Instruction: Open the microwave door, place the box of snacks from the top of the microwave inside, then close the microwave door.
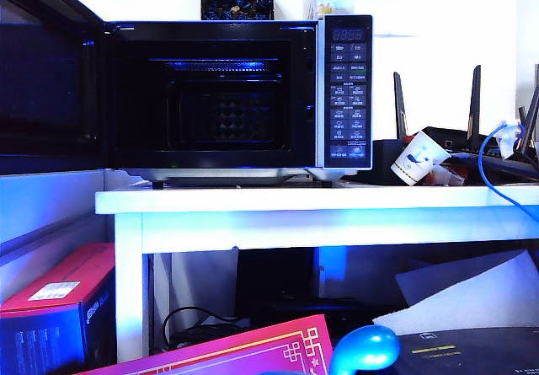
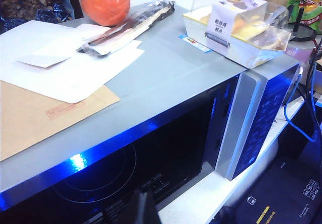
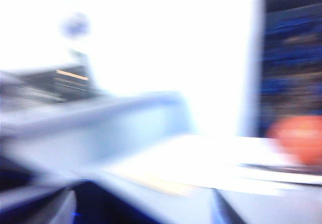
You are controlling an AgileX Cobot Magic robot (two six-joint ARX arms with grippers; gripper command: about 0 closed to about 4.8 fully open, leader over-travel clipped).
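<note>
The microwave [image 1: 345, 88] stands on a white table with its microwave door [image 1: 42, 80] swung wide open to the left, so the dark cavity [image 1: 223, 97] shows. The box of snacks [image 1: 333, 0] sits on top at the right end, pale with a clear lid [image 2: 241, 27] in the left wrist view. My left gripper [image 2: 142, 210] hangs shut and empty in front of the open cavity. My right gripper [image 3: 141, 214] is open over the microwave's top in a blurred view, with nothing between its fingers [image 3: 221, 209]. Neither arm shows in the exterior view.
On the microwave's top lie white papers [image 2: 65, 63], a brown envelope [image 2: 45, 118], an orange ball [image 2: 105, 1] and a dark wrapped packet [image 2: 131, 25]. A dark carton of blue-wrapped items [image 1: 236, 0] stands behind. A paper cup [image 1: 417, 160] and blue cable [image 1: 493, 173] lie right of the microwave.
</note>
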